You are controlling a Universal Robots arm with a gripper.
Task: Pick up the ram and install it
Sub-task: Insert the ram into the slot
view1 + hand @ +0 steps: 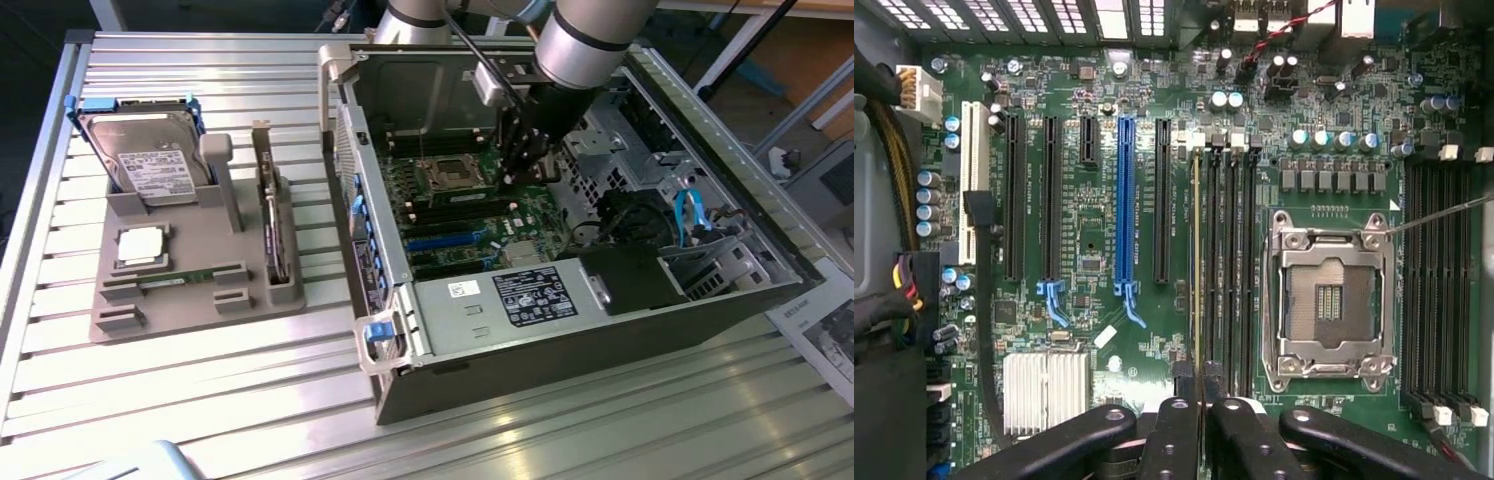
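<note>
The ram [1197, 280], seen edge-on, is clamped in the gripper [1200, 415], directly below it; its long axis runs parallel to the memory slots [1226, 260] beside the processor socket [1332, 300]; upper middle of the exterior view, inside the computer case [561, 360].

Silver-grey cylindrical arm [587, 40] with a dark joint band, black cable [474, 50] at its nine o'clock; matte-black gripper [1201, 405], fingers [1172, 435] dotted with round screws.

Hard light glares off the table [200, 400] far from the gripper [525, 172]; the case [534, 360] around it sits in shade. Near it the heatsink [1046, 388] shines white.
</note>
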